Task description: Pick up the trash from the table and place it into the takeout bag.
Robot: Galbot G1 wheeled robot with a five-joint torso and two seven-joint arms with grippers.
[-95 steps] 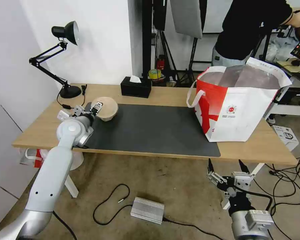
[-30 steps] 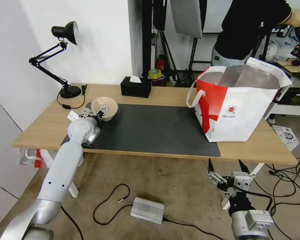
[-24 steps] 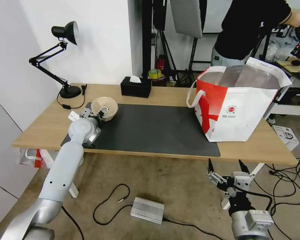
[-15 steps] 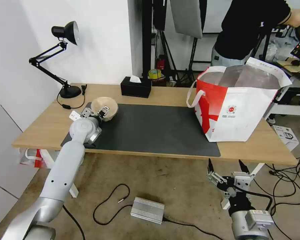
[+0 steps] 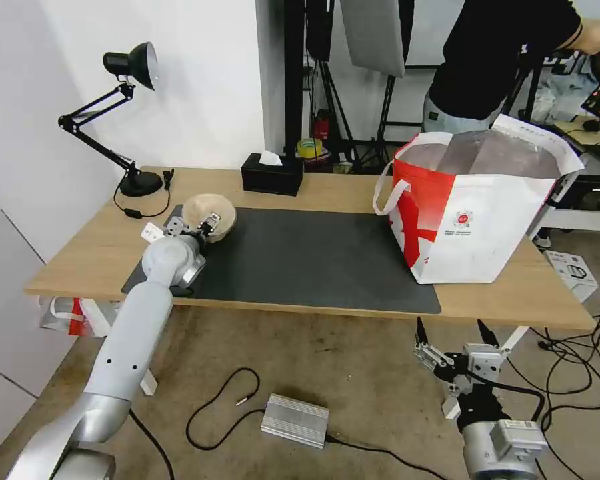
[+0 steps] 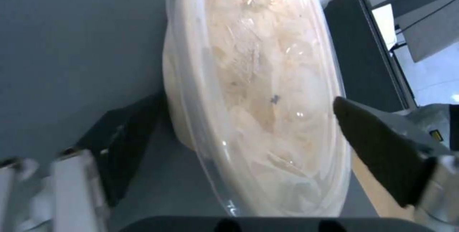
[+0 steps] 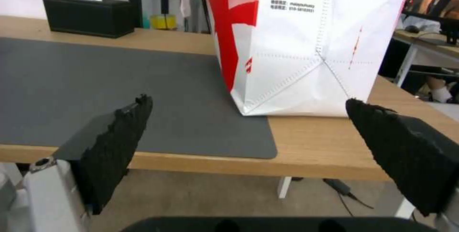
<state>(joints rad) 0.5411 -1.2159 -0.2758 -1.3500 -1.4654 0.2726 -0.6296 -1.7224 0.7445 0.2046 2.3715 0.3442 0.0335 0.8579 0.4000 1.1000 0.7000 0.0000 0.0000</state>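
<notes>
The table (image 5: 80, 257) carried the dark mat (image 5: 313, 260), with the takeout bag (image 5: 473, 207) standing upright at the mat's right end and the beige pulp bowl (image 5: 210, 215) at its far left corner, well apart. The left gripper (image 5: 195, 228) was right at that bowl, its fingers spread open on either side of the rim, not yet clamped. The bag lay to the robot's right of the bowl, across the mat's long axis. The right gripper (image 5: 452, 333) hung open below the table's front edge, nearer the bag.
</notes>
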